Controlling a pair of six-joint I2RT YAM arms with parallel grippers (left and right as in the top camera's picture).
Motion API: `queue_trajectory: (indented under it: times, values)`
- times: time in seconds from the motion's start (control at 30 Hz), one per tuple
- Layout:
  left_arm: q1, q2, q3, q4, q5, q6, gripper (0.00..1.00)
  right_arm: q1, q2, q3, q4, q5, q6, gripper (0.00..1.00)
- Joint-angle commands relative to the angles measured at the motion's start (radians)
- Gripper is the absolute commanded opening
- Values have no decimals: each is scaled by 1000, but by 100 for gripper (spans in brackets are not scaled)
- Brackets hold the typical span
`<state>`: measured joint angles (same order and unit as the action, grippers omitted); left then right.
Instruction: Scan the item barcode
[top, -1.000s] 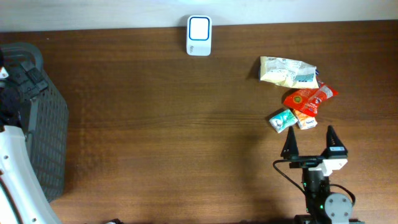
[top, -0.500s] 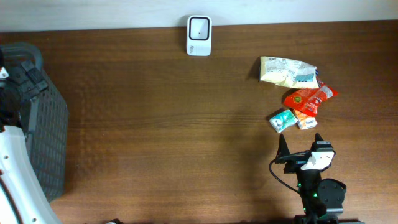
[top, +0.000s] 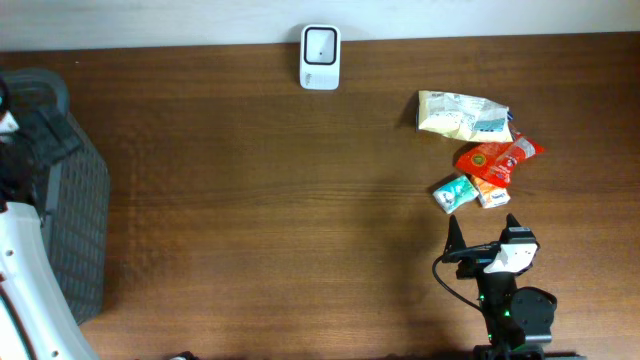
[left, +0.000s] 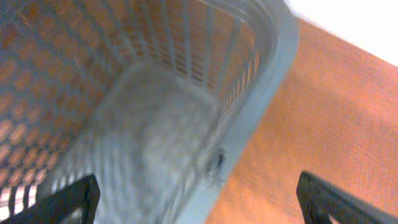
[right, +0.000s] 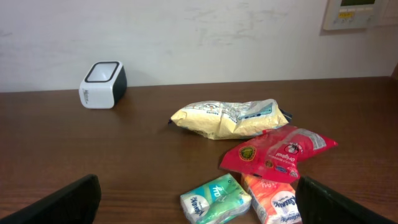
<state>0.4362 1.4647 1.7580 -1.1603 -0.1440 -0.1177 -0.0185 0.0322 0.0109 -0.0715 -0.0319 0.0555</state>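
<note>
My right gripper (top: 485, 238) wide open, holds nothing, low on right of overhead view. Snacks just above it: green pack (top: 454, 192), orange pack (top: 491, 195), red pack (top: 495, 158) all touching, yellow bag (top: 463, 113) higher up. White scanner (top: 320, 44) top middle, well apart from snacks. My left gripper (left: 199, 202) wide open, empty, over grey basket (left: 273, 81) at left edge.
</note>
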Motion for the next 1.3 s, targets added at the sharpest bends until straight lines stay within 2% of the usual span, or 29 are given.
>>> queue_trajectory:
  times: [0.0, 0.13, 0.2, 0.27, 0.37, 0.57, 0.7, 0.8, 1.03, 1.13, 1.27]
  values:
    - [5, 3, 3, -35, 74, -9, 99, 6, 3, -5, -4, -16, 4, 99]
    - [12, 1, 2, -216, 49, -39, 99, 6, 3, -5, -4, -16, 4, 99]
    - [12, -16, -6, -238, 49, -39, 99, 6, 3, -5, -4, -16, 4, 99]
    - [4, -93, -60, -187, 64, -33, 99, 6, 3, -5, -4, -16, 4, 99]
    - [-19, -307, -265, 13, 134, 15, 99, 6, 3, -5, -3, -16, 4, 99]
    - [-26, -797, -814, 418, 281, 70, 99, 6, 3, -5, -3, -16, 4, 99]
    - [-26, -977, -1066, 656, 328, 70, 99, 6, 3, -5, -4, -16, 4, 99]
    - [-35, -1030, -1249, 888, 351, 69, 99, 6, 3, -5, -3, -16, 4, 99]
    - [-75, -1029, -1633, 1420, 358, 69, 99, 6, 3, -5, -4, -16, 4, 99]
    - [-83, -1029, -1715, 1535, 351, 69, 99, 6, 3, -5, -4, -16, 4, 99]
    - [-119, -1029, -1749, 1524, 313, 70, 99, 6, 3, -5, -3, -16, 4, 99]
